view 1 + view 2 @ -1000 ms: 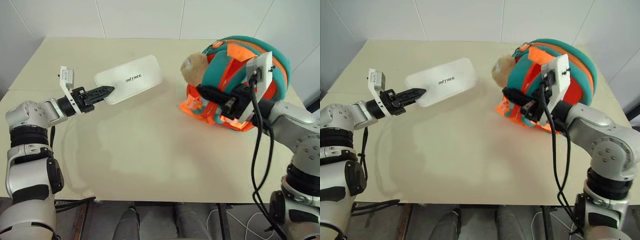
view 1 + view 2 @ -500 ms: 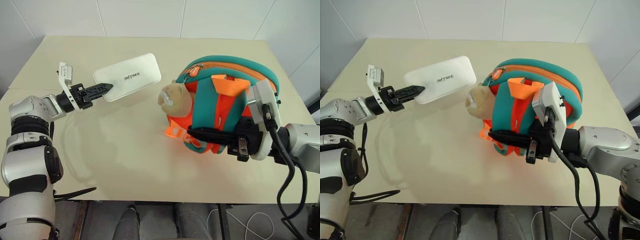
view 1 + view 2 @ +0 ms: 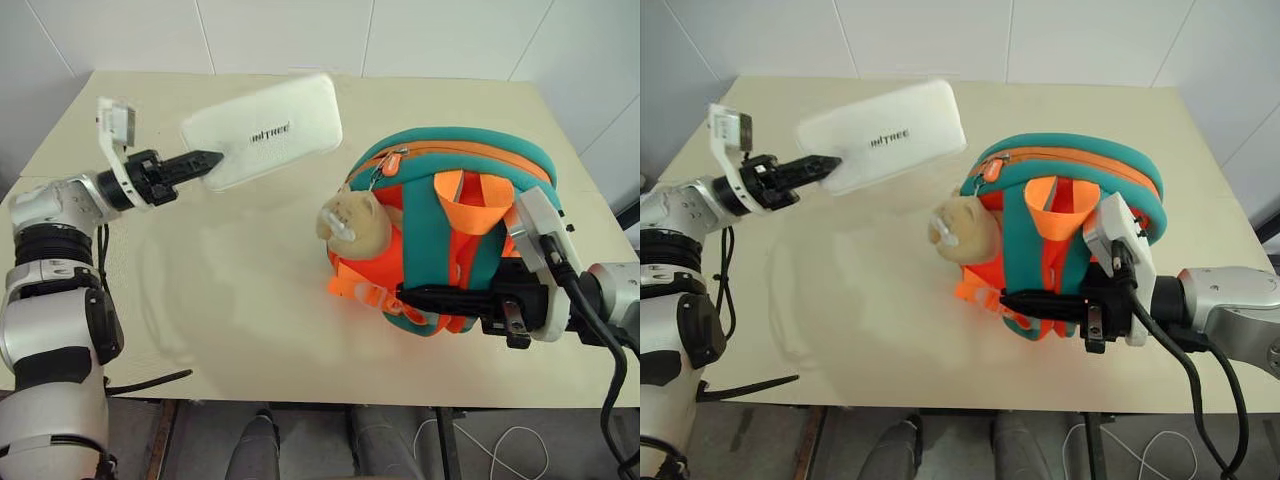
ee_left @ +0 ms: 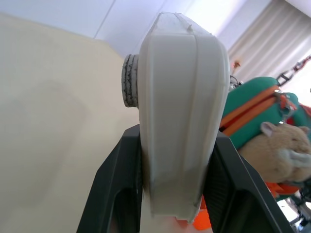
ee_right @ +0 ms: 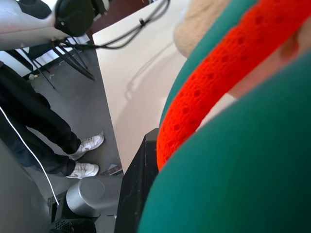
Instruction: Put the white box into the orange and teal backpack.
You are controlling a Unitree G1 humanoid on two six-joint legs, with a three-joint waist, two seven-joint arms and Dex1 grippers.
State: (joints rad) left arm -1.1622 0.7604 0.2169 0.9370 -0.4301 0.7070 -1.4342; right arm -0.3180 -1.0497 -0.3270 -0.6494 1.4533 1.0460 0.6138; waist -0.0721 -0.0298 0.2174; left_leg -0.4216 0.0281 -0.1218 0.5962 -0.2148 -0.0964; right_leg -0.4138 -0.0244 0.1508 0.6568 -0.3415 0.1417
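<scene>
A pale beige table [image 3: 250,330] stood against white walls. On the robot's left, the left gripper [image 3: 203,164] was clamped on one short end of the white box [image 3: 265,128], holding it raised above the table's far left part, its broad lettered face (small dark "UNITREE" print) turned up toward the head camera. In the left wrist view, both black fingers [image 4: 116,189] pressed the box's flat sides. On the right, the orange and teal backpack [image 3: 450,230] was held up at the table's near right, straps facing the camera, a beige plush charm [image 3: 355,225] hanging at its left. The right gripper [image 3: 440,300] was closed on the backpack's lower strap webbing. Box and backpack were apart.
</scene>
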